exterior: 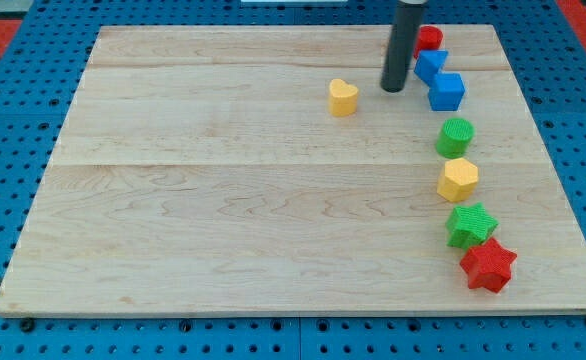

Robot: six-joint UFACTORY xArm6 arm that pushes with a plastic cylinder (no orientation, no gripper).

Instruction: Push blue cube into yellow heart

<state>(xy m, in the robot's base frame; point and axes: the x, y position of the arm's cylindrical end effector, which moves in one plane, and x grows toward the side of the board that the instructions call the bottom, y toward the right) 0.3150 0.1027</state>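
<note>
- Blue pegboard [3,150] surrounds a pale wooden board [223,200]; red matting shows at the view's top corners.
- Rod [405,40]: dark, straight, entering from the view's top edge. It carries no claw, so nothing opens, closes or holds anything.
- My tip [393,89] rests on the board between the yellow heart and the blue cube, about midway.
- Blue cube [446,91]: at 3 o'clock from my tip, near but clearly apart.
- Yellow heart [343,97]: at about 9 o'clock from my tip, near but clearly apart. It stands alone in the upper middle of the board.
- Heart and cube lie roughly level with each other, with my tip in the gap between them.
- Second blue block [430,65]: at 11 o'clock from the cube and touching or nearly touching it; triangular, just right of the rod.
- Red block [430,38]: at 12 o'clock from the second blue block, partly hidden by the rod; shape not made out.
- Green block [455,136]: rounded, at 6 o'clock from the cube, apart from it.
- Yellow block [458,179]: looks six-sided, directly at 6 o'clock from the green rounded block.
- Green star [471,225]: at 6 o'clock from the yellow block.
- Red star [489,265]: at 5 o'clock from the green star, touching it, nearest the board's lower right corner.
</note>
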